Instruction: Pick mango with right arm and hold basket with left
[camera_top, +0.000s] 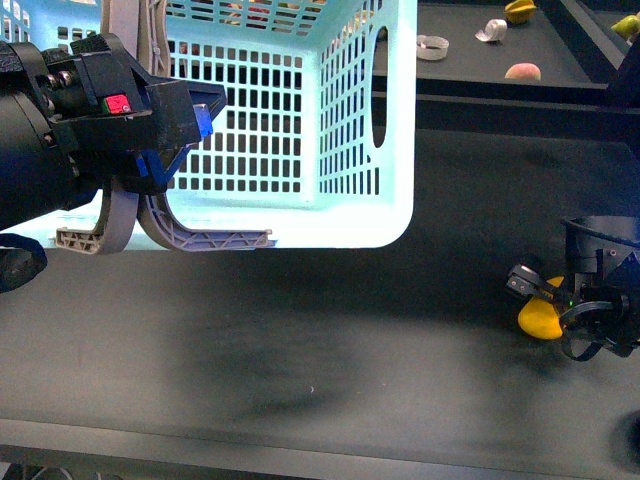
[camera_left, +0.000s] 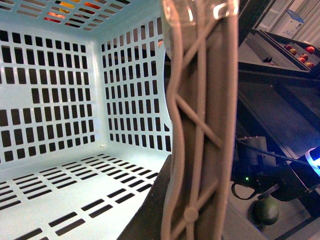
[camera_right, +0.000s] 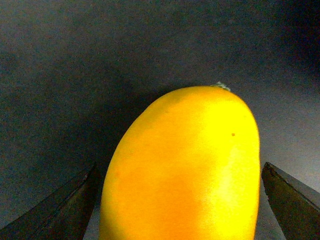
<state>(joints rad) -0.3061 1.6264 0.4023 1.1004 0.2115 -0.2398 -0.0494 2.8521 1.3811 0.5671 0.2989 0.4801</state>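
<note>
Grasp step. Right gripper (camera_top: 556, 306) is open, jaws straddling the mango (camera_right: 185, 165) on the table, a gap showing on at least one side, so no grip yet. Left gripper (camera_top: 175, 135) is clamped on the basket (camera_top: 350, 120) handle (camera_left: 200, 125). Next: close on the mango, then lift.

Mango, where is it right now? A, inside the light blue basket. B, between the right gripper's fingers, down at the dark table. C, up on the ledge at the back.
B: the mango sits between the fingers of the right gripper, with the dark table behind it, outside the basket.
</note>
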